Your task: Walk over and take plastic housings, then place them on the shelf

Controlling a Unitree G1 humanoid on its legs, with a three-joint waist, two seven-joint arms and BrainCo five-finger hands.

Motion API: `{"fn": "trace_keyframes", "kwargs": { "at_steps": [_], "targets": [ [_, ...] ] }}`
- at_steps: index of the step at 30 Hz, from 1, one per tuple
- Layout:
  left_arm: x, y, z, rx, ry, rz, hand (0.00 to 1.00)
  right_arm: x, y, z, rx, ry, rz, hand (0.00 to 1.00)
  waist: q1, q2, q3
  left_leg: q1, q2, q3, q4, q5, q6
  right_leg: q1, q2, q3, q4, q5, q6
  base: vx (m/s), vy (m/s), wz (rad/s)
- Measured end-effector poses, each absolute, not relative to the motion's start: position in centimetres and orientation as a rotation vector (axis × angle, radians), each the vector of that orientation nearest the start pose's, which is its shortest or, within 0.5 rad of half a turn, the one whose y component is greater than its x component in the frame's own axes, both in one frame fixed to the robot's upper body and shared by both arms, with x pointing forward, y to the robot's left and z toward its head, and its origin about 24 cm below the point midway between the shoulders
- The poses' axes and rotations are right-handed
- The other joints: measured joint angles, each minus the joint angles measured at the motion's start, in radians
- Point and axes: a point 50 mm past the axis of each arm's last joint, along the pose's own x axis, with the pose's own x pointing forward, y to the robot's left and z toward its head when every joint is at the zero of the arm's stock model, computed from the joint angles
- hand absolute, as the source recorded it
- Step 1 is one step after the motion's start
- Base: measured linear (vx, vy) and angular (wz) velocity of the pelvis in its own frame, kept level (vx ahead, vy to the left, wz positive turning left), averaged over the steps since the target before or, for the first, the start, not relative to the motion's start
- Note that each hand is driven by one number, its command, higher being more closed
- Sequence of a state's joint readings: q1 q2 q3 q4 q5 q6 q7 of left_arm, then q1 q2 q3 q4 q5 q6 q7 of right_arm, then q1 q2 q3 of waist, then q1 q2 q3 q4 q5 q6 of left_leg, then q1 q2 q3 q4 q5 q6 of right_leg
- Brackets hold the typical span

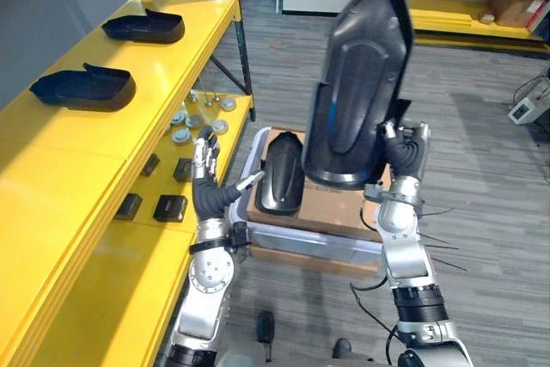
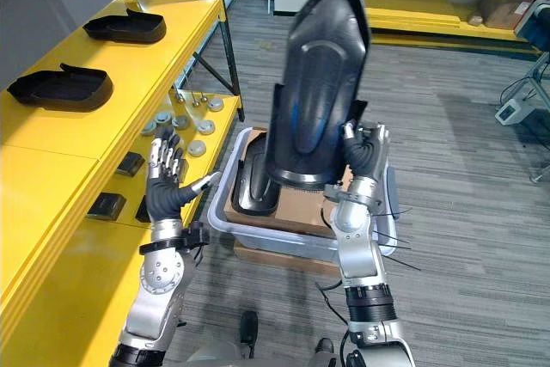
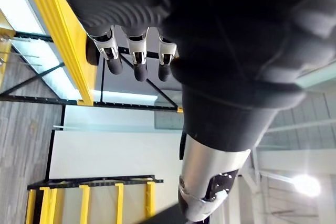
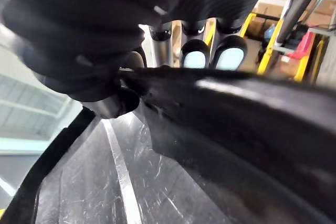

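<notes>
The right robot hand (image 1: 404, 148) clamps the housing (image 1: 357, 83) upright; the left robot hand (image 1: 206, 178) is spread, empty. Tilt the housing flat, then lower it onto the yellow shelf (image 1: 86, 143).

Black housing (image 1: 357, 83) raised upright; second housing (image 1: 281, 176) lies below.
</notes>
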State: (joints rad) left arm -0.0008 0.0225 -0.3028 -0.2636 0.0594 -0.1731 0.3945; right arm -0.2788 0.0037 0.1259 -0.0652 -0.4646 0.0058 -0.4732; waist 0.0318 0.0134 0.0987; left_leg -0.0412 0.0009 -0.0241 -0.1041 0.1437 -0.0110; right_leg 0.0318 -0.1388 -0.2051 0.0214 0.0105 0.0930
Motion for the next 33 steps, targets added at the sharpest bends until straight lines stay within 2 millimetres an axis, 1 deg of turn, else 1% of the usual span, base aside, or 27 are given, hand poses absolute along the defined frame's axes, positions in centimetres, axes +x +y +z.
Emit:
{"fn": "trace_keyframes", "kwargs": {
  "at_steps": [3, 4, 8, 9, 12, 13, 18, 22, 26, 28, 33],
  "targets": [
    [23.6, 9.0, 11.4, -0.048, -0.413, 0.052, 0.00, 28.2, -9.3, 14.2, -0.353, -0.512, -0.230, 1.00, -0.015, -0.007, -0.008, 0.002, 0.000, 0.001, 0.000, 0.000, 0.000, -0.001, 0.000, 0.002, 0.002, 0.000, 0.000, 0.00, 0.000, 0.00],
    [23.8, 8.6, 11.2, -0.037, -0.405, 0.042, 0.00, 28.1, -8.7, 14.2, -0.353, -0.523, -0.210, 1.00, -0.016, -0.009, -0.014, 0.002, 0.000, 0.003, 0.000, 0.000, 0.000, -0.001, 0.000, 0.003, 0.001, 0.000, 0.000, -0.01, -0.003, -0.04],
    [24.1, 8.7, 10.2, -0.009, -0.357, 0.059, 0.00, 27.9, -8.2, 14.2, -0.378, -0.535, -0.185, 1.00, -0.016, -0.014, -0.041, 0.002, 0.000, 0.008, 0.000, 0.000, 0.000, -0.002, -0.001, 0.009, 0.001, 0.000, -0.001, 0.00, -0.001, -0.01],
    [24.1, 8.6, 10.2, -0.007, -0.351, 0.061, 1.00, 27.8, -8.2, 14.1, -0.379, -0.536, -0.184, 1.00, -0.016, -0.015, -0.042, 0.002, 0.000, 0.008, 0.000, 0.000, 0.000, -0.002, 0.000, 0.009, 0.001, 0.000, -0.001, 0.00, -0.009, -0.04],
    [24.2, 8.5, 9.5, 0.007, -0.315, 0.057, 1.00, 27.6, -8.5, 13.4, -0.399, -0.514, -0.179, 1.00, -0.016, -0.013, -0.053, 0.002, 0.000, 0.011, 0.000, 0.000, 0.000, -0.003, 0.000, 0.012, 0.000, 0.000, -0.001, 0.00, 0.000, 0.00],
    [24.3, 8.5, 9.0, 0.017, -0.292, 0.058, 1.00, 27.4, -8.6, 13.0, -0.415, -0.504, -0.176, 0.00, -0.017, -0.014, -0.061, 0.002, 0.000, 0.014, 0.000, 0.000, 0.000, -0.003, -0.001, 0.013, -0.001, 0.001, -0.002, 0.01, -0.004, -0.04],
    [24.8, 9.0, 8.3, 0.052, -0.256, 0.073, 1.00, 26.9, -8.5, 12.3, -0.437, -0.502, -0.129, 0.00, -0.019, -0.014, -0.076, 0.004, 0.002, 0.019, 0.000, 0.000, 0.000, -0.003, 0.001, 0.017, -0.005, 0.002, -0.004, 0.00, -0.006, -0.03],
    [25.1, 10.1, 8.3, 0.066, -0.255, 0.111, 1.00, 26.5, -7.8, 12.3, -0.393, -0.525, -0.041, 0.00, -0.019, -0.015, -0.078, 0.006, 0.002, 0.023, 0.000, 0.000, 0.000, -0.003, 0.001, 0.021, -0.005, 0.002, -0.004, 0.00, -0.002, -0.02],
    [25.1, 10.6, 8.2, 0.094, -0.256, 0.112, 1.00, 26.4, -7.9, 12.3, -0.344, -0.520, 0.010, 0.00, -0.016, -0.021, -0.090, 0.006, 0.002, 0.022, 0.000, -0.001, -0.001, -0.002, 0.000, 0.020, -0.005, 0.002, -0.004, 0.00, 0.000, 0.00],
    [25.1, 10.7, 8.2, 0.098, -0.255, 0.112, 1.00, 26.4, -8.0, 12.7, -0.307, -0.524, 0.027, 0.00, -0.017, -0.022, -0.097, 0.006, 0.001, 0.023, 0.000, -0.001, -0.001, -0.002, 0.000, 0.020, -0.004, 0.002, -0.004, 0.00, 0.000, 0.00],
    [25.0, 11.0, 7.9, 0.098, -0.243, 0.119, 1.00, 25.6, -8.9, 15.2, -0.166, -0.625, 0.054, 0.00, -0.017, -0.021, -0.104, 0.008, 0.003, 0.023, 0.000, -0.001, -0.001, -0.001, 0.001, 0.022, -0.004, 0.002, -0.003, 0.00, 0.000, 0.00]
  ]
}}
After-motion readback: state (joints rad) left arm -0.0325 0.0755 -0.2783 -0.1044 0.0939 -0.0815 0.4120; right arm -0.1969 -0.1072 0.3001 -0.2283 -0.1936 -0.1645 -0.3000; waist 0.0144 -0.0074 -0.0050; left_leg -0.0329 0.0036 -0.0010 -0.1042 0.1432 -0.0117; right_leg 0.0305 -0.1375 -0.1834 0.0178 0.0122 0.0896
